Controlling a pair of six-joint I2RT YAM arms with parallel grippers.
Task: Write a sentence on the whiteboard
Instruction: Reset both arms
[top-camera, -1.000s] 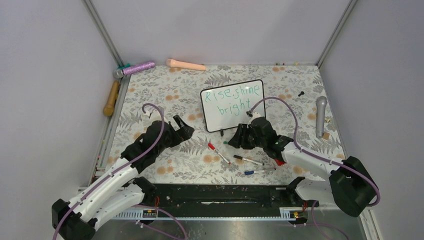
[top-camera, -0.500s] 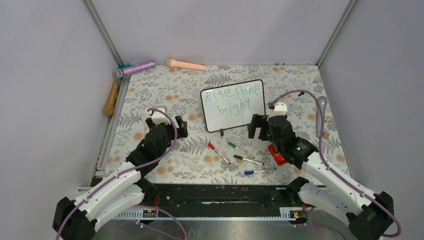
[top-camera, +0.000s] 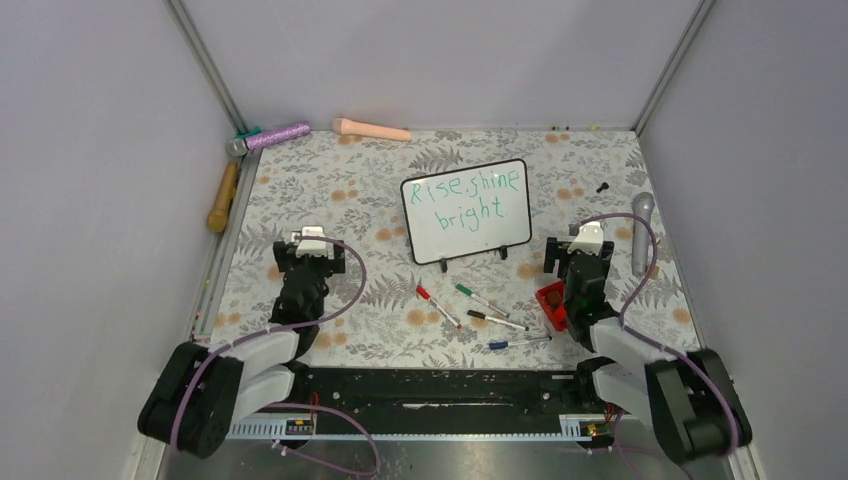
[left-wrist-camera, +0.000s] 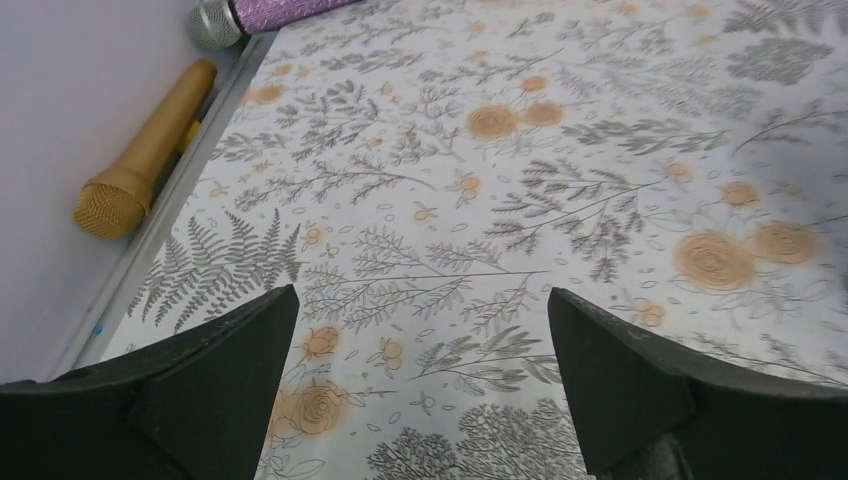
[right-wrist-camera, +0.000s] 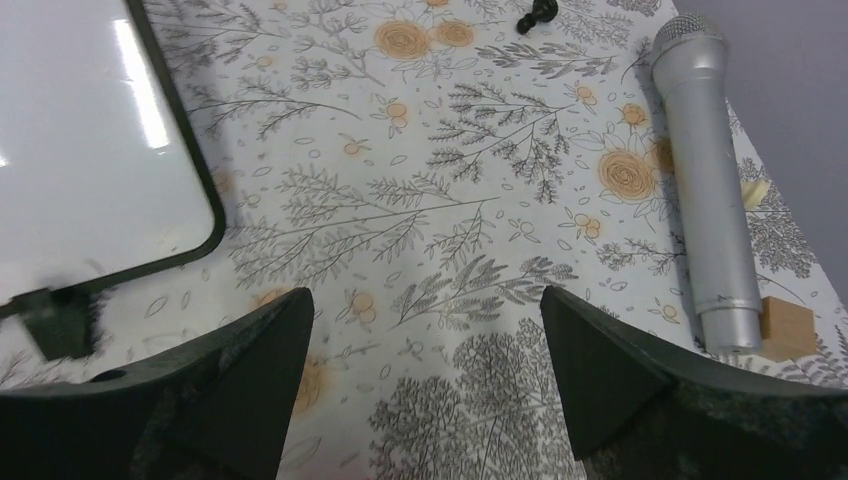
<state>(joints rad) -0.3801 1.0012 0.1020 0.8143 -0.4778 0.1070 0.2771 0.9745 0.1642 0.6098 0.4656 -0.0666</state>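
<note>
The whiteboard (top-camera: 467, 211) stands mid-table on two small black feet, with the green sentence (top-camera: 468, 197) "Rise, shine bright" on it in two lines. Its lower right corner shows in the right wrist view (right-wrist-camera: 100, 150), without the writing. My left gripper (top-camera: 310, 255) is open and empty, left of the board, over bare floral cloth (left-wrist-camera: 420, 300). My right gripper (top-camera: 577, 252) is open and empty, right of the board (right-wrist-camera: 425, 320). Several markers (top-camera: 490, 320) lie in front of the board, among them a green one (top-camera: 480, 299).
A red eraser (top-camera: 551, 305) lies by the right arm. A silver microphone (top-camera: 641, 232) (right-wrist-camera: 708, 190) and a small wooden block (right-wrist-camera: 785, 328) lie at the right edge. A gold microphone (top-camera: 222, 196) (left-wrist-camera: 145, 165), a purple one (top-camera: 268, 137) and a pink one (top-camera: 370, 129) lie along the left and back edges.
Both arms have drawn back from the centre toward their own sides. The right gripper has left the green marker lying in front of the board. The board has not moved.
</note>
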